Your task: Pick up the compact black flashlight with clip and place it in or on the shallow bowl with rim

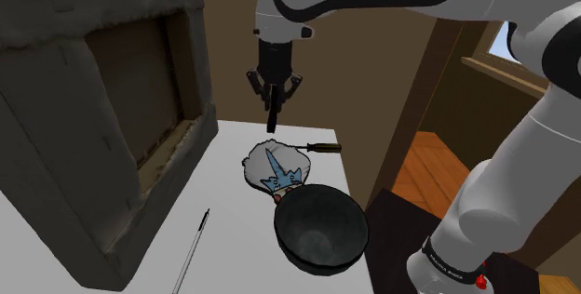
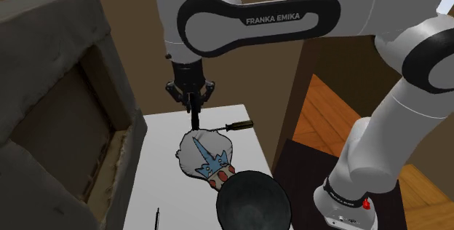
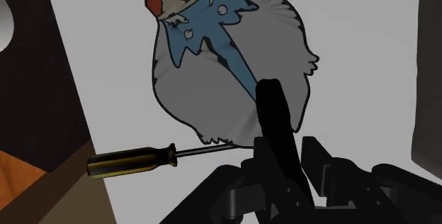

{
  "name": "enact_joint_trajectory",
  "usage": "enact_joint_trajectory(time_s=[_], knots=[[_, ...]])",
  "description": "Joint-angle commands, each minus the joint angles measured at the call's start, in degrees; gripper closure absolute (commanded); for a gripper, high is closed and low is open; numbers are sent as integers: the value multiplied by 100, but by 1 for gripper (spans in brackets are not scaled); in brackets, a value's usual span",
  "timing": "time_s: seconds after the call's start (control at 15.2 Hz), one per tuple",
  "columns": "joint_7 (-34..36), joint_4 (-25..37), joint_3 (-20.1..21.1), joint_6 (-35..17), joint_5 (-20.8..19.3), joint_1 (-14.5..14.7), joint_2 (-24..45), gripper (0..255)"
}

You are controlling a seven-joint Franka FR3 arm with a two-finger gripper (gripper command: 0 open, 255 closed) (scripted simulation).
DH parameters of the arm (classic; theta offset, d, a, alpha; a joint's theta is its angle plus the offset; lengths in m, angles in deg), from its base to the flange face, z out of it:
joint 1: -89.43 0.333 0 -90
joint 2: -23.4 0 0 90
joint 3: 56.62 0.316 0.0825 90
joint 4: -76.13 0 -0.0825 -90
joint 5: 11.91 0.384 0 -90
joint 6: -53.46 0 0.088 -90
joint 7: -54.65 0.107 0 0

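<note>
My gripper (image 1: 273,95) (image 2: 193,97) is shut on a small black flashlight (image 1: 273,117) (image 2: 195,114), which hangs straight down from the fingers above the white table. In the wrist view the flashlight (image 3: 273,116) juts out from between the fingers (image 3: 315,166), over the near edge of a flat cartoon head with a white beard and blue nose. A dark round bowl with a rim (image 1: 319,229) (image 2: 255,203) stands on the table's near end, touching the cartoon head (image 1: 275,168) (image 2: 207,156).
A black-and-yellow screwdriver (image 1: 317,146) (image 2: 233,125) (image 3: 134,161) lies beside the cartoon head near the table edge. A thin dark rod (image 1: 195,244) lies on the white table (image 1: 223,218). A big grey block with a recess (image 1: 93,106) borders the table.
</note>
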Motion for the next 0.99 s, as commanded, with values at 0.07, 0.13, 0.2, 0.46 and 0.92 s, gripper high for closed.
enact_joint_trajectory(time_s=[0.07, 0.13, 0.2, 0.46, 0.92], knots=[[187, -537, 107, -68, 182, 121, -499, 255], [247, -694, 142, -74, 246, 165, -663, 255], [309, -844, 178, -75, 310, 211, -823, 255], [578, -1368, 337, -44, 572, 415, -1430, 255], [1147, -2017, 678, 123, 1055, 833, -2352, 255]])
